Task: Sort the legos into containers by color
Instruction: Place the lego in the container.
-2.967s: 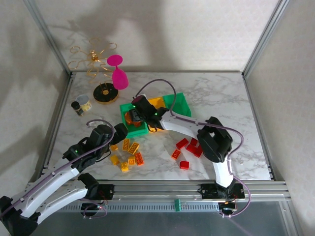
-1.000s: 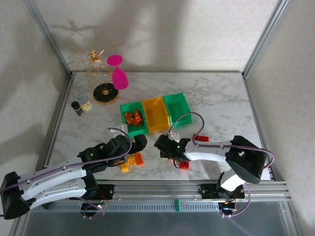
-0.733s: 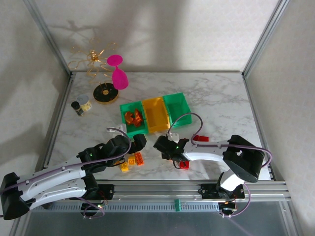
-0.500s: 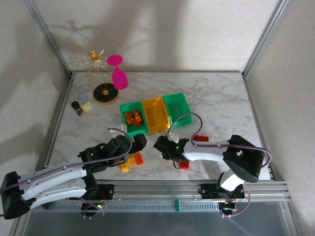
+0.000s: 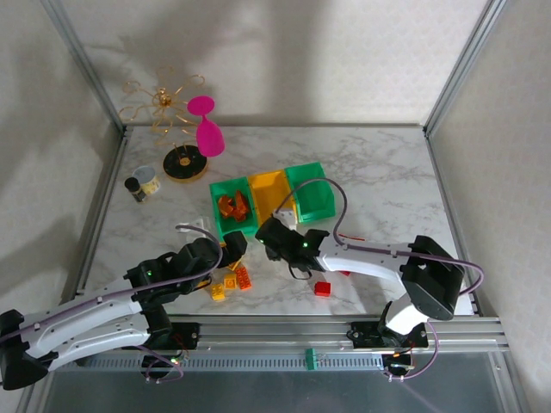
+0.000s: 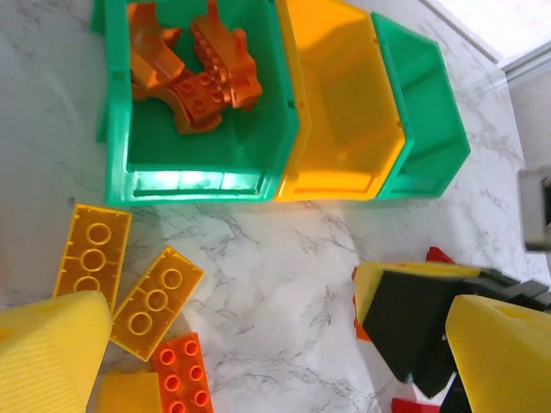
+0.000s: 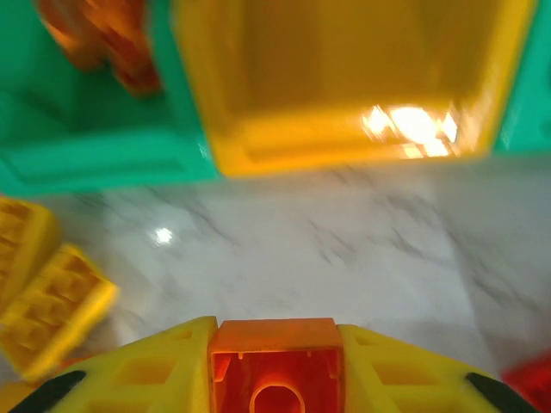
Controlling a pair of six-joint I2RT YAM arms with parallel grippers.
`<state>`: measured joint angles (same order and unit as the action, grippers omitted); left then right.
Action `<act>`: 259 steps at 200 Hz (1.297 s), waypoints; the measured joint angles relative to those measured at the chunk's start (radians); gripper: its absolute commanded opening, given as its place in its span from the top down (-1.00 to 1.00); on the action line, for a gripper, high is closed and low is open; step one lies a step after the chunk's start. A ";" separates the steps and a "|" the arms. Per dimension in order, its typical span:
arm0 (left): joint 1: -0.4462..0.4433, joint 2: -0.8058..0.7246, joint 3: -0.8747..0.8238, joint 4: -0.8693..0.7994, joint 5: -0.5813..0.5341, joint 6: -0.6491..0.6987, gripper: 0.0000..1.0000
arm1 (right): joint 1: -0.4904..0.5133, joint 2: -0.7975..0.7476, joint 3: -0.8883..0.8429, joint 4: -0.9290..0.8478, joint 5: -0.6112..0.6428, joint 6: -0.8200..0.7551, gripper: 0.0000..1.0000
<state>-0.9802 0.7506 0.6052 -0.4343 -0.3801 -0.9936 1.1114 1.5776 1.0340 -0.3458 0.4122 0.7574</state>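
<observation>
Hovering before the bins [image 7: 344, 146], right pincer [image 7: 275, 383] grips a lego [image 7: 275, 344].

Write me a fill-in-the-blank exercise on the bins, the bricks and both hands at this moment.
1. In the left wrist view, the orange bricks lie in the green bin at the ____ end of the row.
2. The yellow bin is ____.
3. The right hand is shut on an ____ brick.
4. The left hand hangs ____, with nothing between its fingers.

Missing words: left; empty; orange; open.
</observation>
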 measured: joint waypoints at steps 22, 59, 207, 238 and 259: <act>0.000 -0.021 0.025 -0.051 -0.038 -0.006 -0.99 | -0.003 0.070 0.112 0.050 0.007 -0.066 0.28; 0.006 -0.048 0.061 -0.114 -0.090 -0.010 -0.99 | -0.030 0.216 0.267 0.107 0.003 -0.167 0.28; 0.027 -0.084 0.068 -0.153 -0.159 -0.009 -0.99 | -0.154 0.533 0.647 0.145 -0.134 -0.340 -0.14; 0.027 -0.076 0.068 -0.149 -0.158 -0.004 -0.99 | -0.150 0.399 0.502 0.151 -0.157 -0.337 -0.22; 0.027 -0.066 0.068 -0.144 -0.154 0.000 -0.99 | -0.145 0.289 0.392 0.163 -0.172 -0.325 -0.27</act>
<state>-0.9535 0.6846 0.6735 -0.5785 -0.5339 -0.9939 0.9668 1.8664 1.4258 -0.1829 0.2405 0.4328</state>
